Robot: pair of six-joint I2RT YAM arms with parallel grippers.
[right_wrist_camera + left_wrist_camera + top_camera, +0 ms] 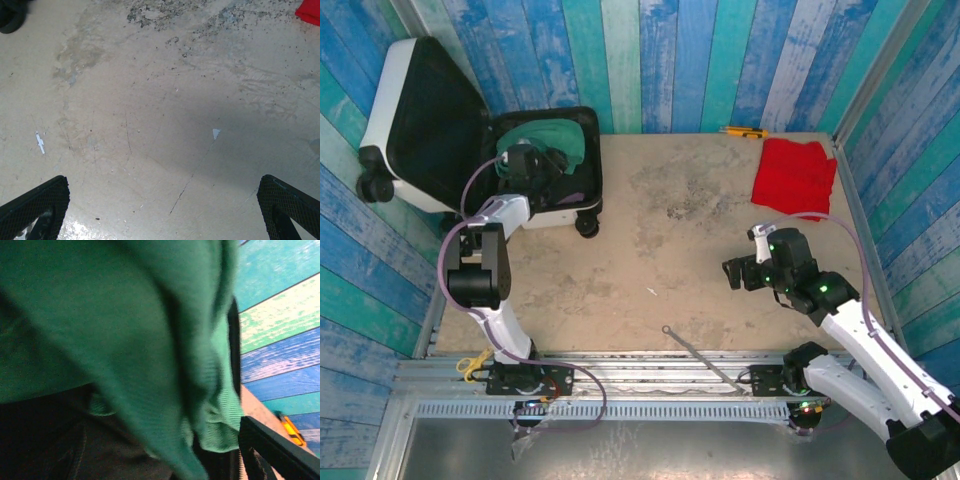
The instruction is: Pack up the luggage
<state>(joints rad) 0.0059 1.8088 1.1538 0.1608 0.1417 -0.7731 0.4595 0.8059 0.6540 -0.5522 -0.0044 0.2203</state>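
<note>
Left end effector (525, 160): low over the open luggage (420, 130) at the far-left corner of the counter (660, 260), close above a green garment (565, 140) lying in the base half; its jaws are open. Luggage lid: propped up to the left, black lining showing. Right end effector (740, 272): jaws spread wide, empty, above bare counter. Red folded cloth (795, 175): far-right corner.
</note>
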